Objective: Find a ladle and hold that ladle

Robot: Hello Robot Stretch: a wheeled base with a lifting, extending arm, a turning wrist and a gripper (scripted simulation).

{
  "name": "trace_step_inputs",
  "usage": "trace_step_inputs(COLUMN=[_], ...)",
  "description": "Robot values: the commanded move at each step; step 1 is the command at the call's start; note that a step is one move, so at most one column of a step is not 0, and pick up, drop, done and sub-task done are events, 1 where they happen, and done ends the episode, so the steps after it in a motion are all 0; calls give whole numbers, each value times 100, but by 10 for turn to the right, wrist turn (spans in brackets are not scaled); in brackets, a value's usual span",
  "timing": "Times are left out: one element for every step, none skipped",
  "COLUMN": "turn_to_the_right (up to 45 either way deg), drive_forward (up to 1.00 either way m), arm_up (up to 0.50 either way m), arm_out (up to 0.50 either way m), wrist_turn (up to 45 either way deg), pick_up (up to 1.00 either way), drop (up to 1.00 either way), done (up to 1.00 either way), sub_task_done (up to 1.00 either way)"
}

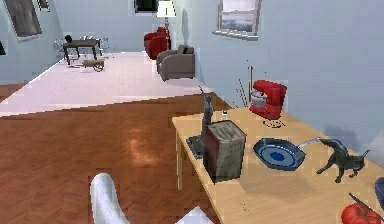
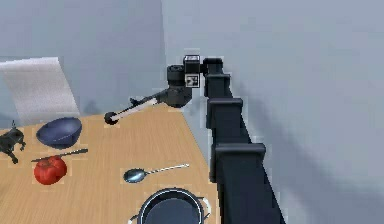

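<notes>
My gripper (image 2: 112, 119) reaches out from the dark arm (image 2: 232, 140) over the far part of a wooden table (image 2: 100, 190) and grasps nothing, with only bare tabletop behind its fingers. The ladle (image 2: 136, 176), silvery with a small round bowl, lies flat on the table near the edge that runs along my arm, well apart from my gripper and just beyond a dark round pot (image 2: 170, 209) at the near edge. Toward the table's opposite side sit a blue bowl (image 2: 60, 130) and a red round fruit (image 2: 48, 171).
</notes>
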Motion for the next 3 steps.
trace_step_inputs(turn_to_the_right=[0, 0, 0], drive_forward=[0, 0, 0], arm_up=[-30, 0, 10], arm_out=[0, 0, 0], wrist_turn=[0, 0, 0], pick_up=[0, 100, 0], drop=[0, 0, 0], done=[0, 0, 0], sub_task_done=[0, 0, 0])
